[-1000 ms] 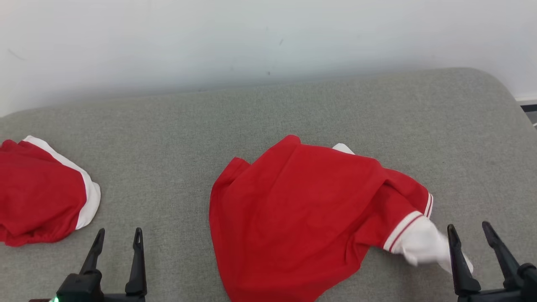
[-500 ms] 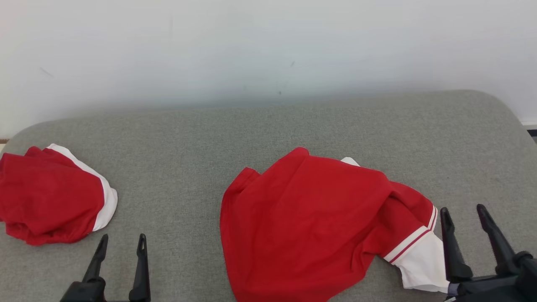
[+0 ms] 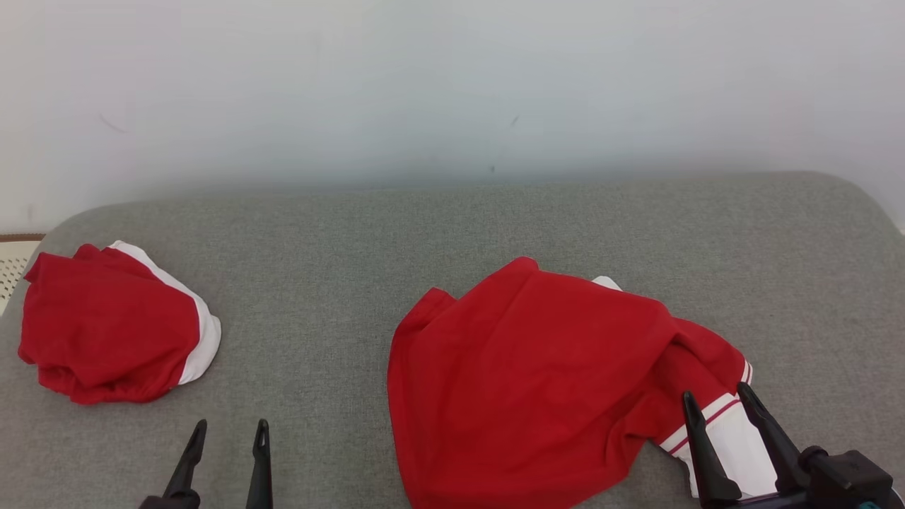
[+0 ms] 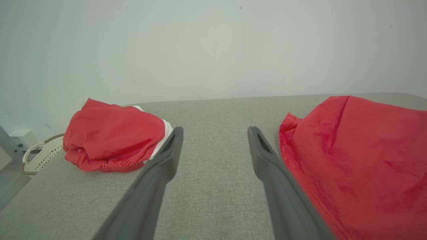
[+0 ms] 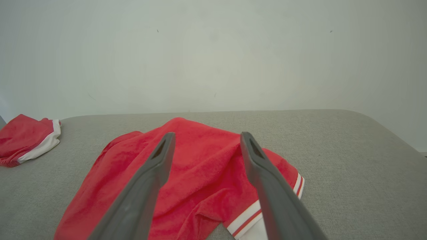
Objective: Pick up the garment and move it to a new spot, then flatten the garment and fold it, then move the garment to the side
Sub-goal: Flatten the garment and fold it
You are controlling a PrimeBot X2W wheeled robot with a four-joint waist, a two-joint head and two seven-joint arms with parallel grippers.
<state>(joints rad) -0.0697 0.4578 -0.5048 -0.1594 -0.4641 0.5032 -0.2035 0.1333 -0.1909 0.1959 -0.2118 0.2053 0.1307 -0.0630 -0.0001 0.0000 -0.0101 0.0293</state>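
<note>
Garment: a red garment [image 3: 523, 382] with a white, red-striped cuff [image 3: 735, 442] lies on the grey fabric-covered worktop [image 3: 452, 226], right of centre and towards the near edge.
Lie of the cloth: it is loosely spread but rumpled. The sleeve is bunched over its right side, a ridge runs up to a peak at the far edge, and a scrap of white shows behind it.
Right gripper: the right gripper [image 3: 715, 393] is at the cuff end with its jaws wide apart and nothing clamped. The cuff shows between the two fingers in the head view, but whether they touch the cloth cannot be told.
Left gripper: the left gripper [image 3: 231, 426] is over bare worktop well left of the garment, with its jaws wide apart and empty.
Second garment: a second red garment [image 3: 113, 332] with a white band sits in a compact bundle near the far-left end, well apart from the first.
Task progress: early, by my reading. The garment is neither flat nor folded, and the pictures do not show whether this is its new spot.
Left to do: probably smoothing the sleeve and body, then folding, then shifting the garment aside. The bundle on the left may mark where finished pieces go.
Containers: a cream perforated basket [image 4: 40, 156] shows past the worktop's left end. Its inside is hidden, so its contents cannot be told.
</note>
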